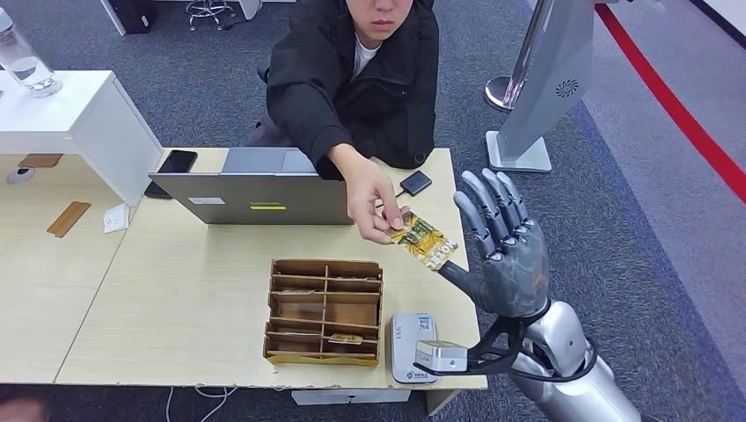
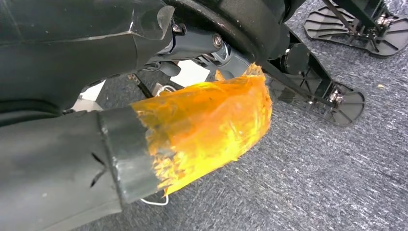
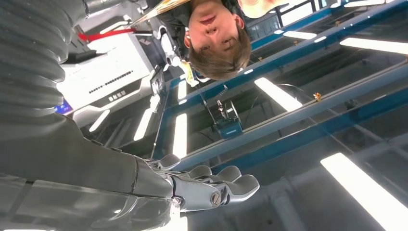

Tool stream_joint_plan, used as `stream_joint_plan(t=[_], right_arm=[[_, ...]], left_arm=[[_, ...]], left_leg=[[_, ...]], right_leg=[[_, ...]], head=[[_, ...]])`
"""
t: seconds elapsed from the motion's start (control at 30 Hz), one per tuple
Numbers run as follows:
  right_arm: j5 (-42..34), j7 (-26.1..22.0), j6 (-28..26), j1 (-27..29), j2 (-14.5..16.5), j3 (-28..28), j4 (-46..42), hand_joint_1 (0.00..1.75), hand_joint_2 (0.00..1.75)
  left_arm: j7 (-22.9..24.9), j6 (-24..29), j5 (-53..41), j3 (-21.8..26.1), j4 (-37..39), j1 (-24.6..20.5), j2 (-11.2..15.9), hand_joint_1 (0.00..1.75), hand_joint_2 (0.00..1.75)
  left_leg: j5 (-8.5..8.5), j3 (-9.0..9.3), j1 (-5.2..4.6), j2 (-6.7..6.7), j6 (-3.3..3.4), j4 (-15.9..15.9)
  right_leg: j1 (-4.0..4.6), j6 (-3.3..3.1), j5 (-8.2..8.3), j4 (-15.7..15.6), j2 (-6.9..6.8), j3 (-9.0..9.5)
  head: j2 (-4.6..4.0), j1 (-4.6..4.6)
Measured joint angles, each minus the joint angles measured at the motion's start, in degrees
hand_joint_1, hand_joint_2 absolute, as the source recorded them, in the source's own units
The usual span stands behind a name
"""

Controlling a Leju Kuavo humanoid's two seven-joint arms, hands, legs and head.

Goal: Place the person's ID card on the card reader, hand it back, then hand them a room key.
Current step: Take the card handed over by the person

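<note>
The person across the table holds out a yellow patterned ID card (image 1: 423, 240) in their hand (image 1: 373, 202). My right hand (image 1: 503, 246) stands upright just right of it, palm toward the card, fingers spread. Its thumb tip reaches the card's near corner; whether it touches I cannot tell. In the right wrist view the fingers (image 3: 211, 185) lie straight with nothing in them, and the card's edge (image 3: 159, 7) shows beyond. The white card reader (image 1: 405, 338) lies at the table's front edge, below the card. My left hand (image 2: 202, 125) hangs over the floor, its tip wrapped in orange tape.
A wooden compartment tray (image 1: 325, 310) holding a few cards sits left of the reader. An open laptop (image 1: 255, 198) stands behind it, with a phone (image 1: 177, 162) and a small black device (image 1: 415, 183) nearby. A white shelf (image 1: 79, 114) carries a bottle (image 1: 25, 57).
</note>
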Motion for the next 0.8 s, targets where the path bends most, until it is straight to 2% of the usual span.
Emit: stream_joint_plan(t=[0.23,0.63,0.8], right_arm=[[0.74,0.83,-0.10,-3.94,-0.32,1.14,3.43,0.00,1.75],[0.58,0.82,-0.13,-4.77,-0.52,1.95,5.37,0.00,1.75],[-3.87,-1.26,-0.19,-6.47,-0.89,2.63,5.87,0.00,1.75]], left_arm=[[-4.11,1.25,-0.14,-1.28,0.00,-2.35,1.51,0.00,0.00],[-4.39,1.35,-0.09,-1.78,0.00,-2.98,2.15,0.00,0.00],[-6.44,0.39,1.41,-1.80,0.00,-4.05,1.72,0.00,0.00]], left_leg=[[0.05,0.00,0.00,-0.01,0.00,0.00],[0.04,0.00,0.00,-0.01,0.00,0.00],[0.07,-0.01,0.00,0.00,0.00,0.00]], right_leg=[[0.00,-0.01,0.03,0.01,-0.01,0.01],[0.00,-0.01,0.03,0.01,0.00,-0.01],[0.00,-0.03,0.06,0.01,0.00,-0.01]], head=[[0.00,-0.01],[0.00,-0.01],[0.00,0.01]])
